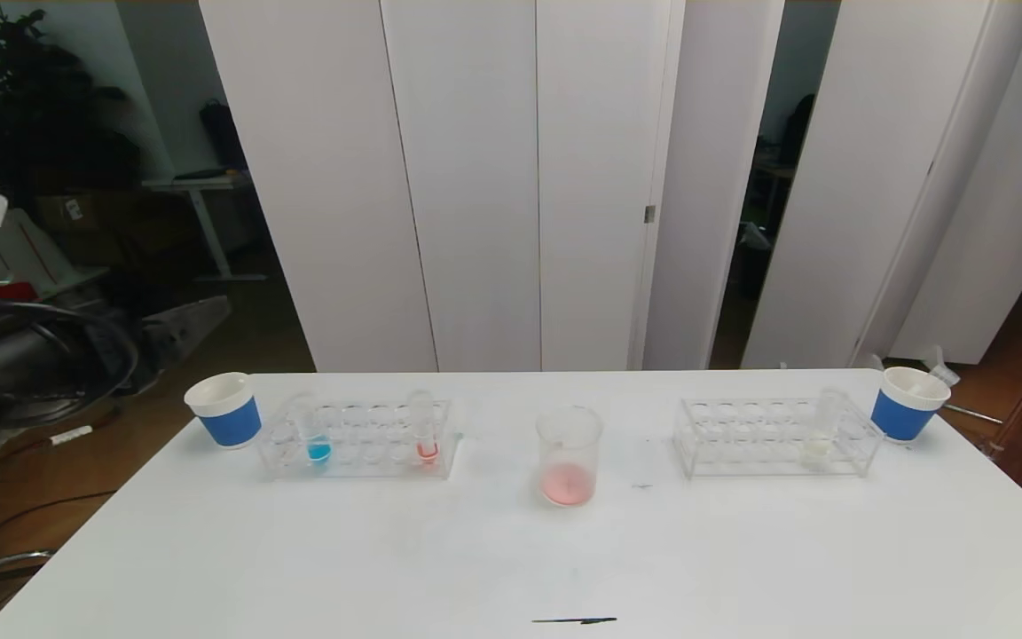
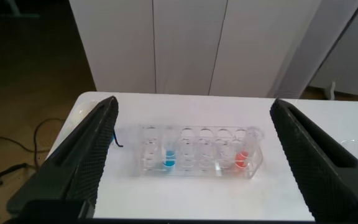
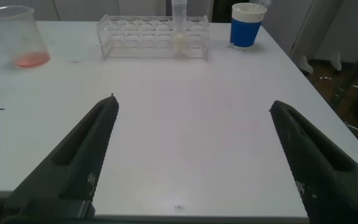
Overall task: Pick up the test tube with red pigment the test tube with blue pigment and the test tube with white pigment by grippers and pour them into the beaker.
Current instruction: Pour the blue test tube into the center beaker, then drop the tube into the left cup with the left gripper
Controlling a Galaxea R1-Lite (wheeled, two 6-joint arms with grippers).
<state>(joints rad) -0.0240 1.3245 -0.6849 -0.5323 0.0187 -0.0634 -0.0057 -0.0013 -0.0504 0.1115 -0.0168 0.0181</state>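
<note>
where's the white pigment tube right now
In the head view the test tube with white pigment stands in the right-hand rack, near its right end, beside the blue-banded paper cup and well right of the beaker.

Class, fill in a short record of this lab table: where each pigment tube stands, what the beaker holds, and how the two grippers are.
blue tube: upright in left rack
red tube: upright, same rack, nearer the beaker
white tube: upright in right rack
beaker: between the racks, a little pink-red liquid inside
paper cups: one beyond each rack
left gripper: open, facing left rack
right gripper: open, above bare table
</note>
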